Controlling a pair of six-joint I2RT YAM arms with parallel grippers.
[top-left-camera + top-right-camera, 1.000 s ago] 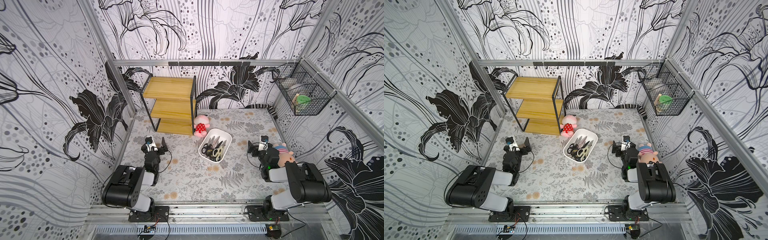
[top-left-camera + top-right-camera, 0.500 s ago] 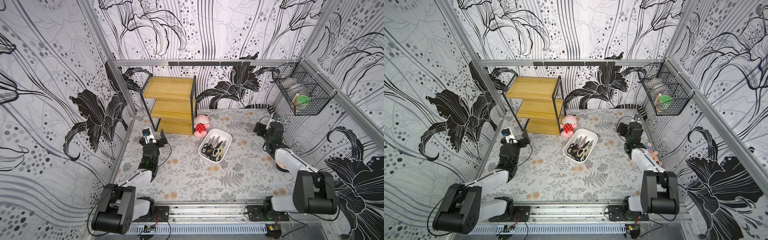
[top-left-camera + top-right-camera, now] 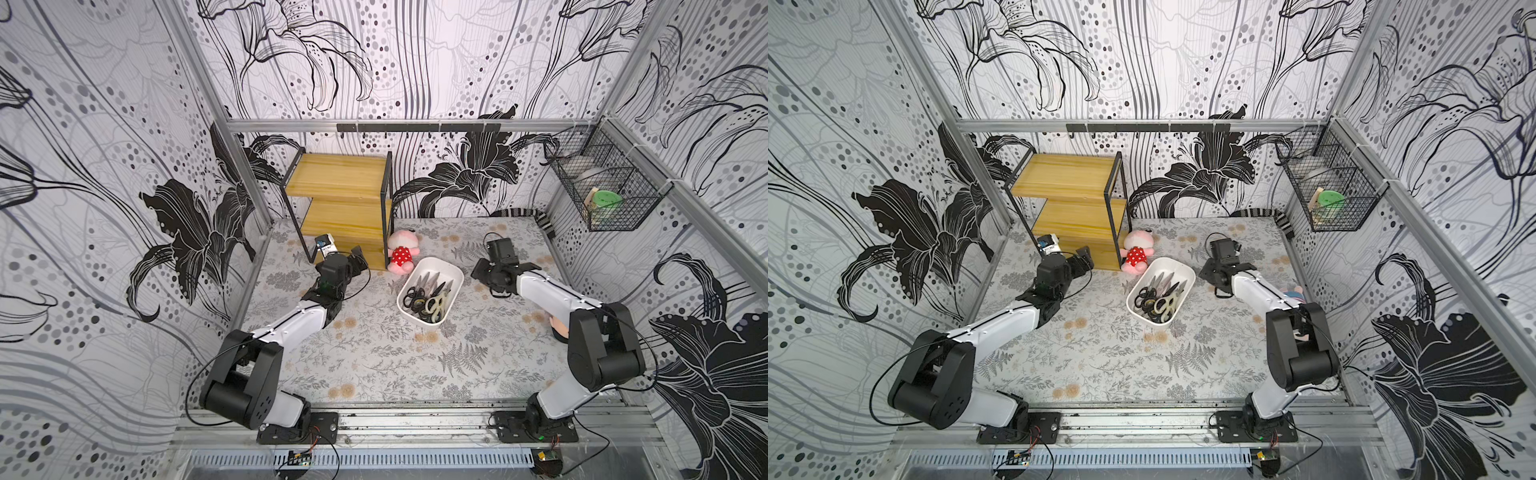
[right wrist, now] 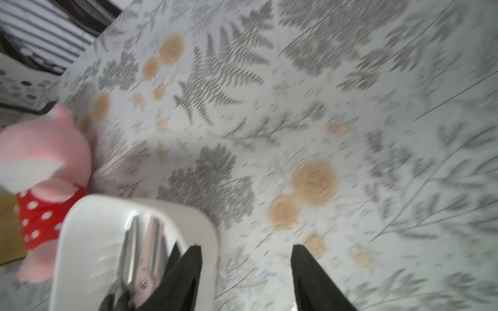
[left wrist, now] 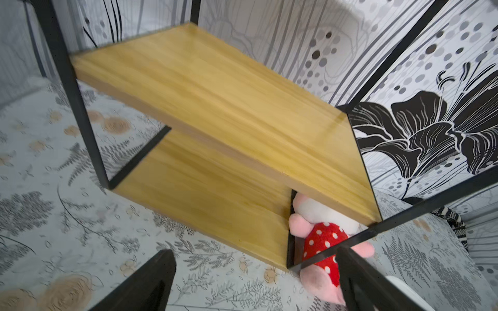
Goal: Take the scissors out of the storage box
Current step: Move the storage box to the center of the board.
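The storage box (image 3: 444, 264) is a white tray lying slantwise mid-table, also seen in a top view (image 3: 1177, 264). Several scissors (image 3: 428, 297) (image 3: 1158, 299) lie in it, mostly black-handled, one cream. My right gripper (image 3: 492, 276) (image 3: 1214, 274) hovers just right of the box's far corner. In the right wrist view it (image 4: 246, 250) is open and empty, with one finger (image 4: 188, 272) over the box rim (image 4: 204, 229) beside the scissors' blades (image 4: 145, 250). My left gripper (image 3: 353, 259) (image 5: 253, 253) is open, left of the box, facing the shelf.
A wooden shelf with a black frame (image 3: 338, 174) (image 5: 229, 94) stands at the back. A pink plush in a red dotted dress (image 3: 401, 253) (image 5: 320, 237) (image 4: 45, 150) sits between shelf and box. Another plush (image 3: 1293, 291) lies behind my right arm. A wire basket (image 3: 602, 195) hangs on the right wall.
Both arms have unfolded from the front and reached toward the back. My right gripper has swung left to the box's corner, its jaws narrower. My left gripper moved toward the shelf.
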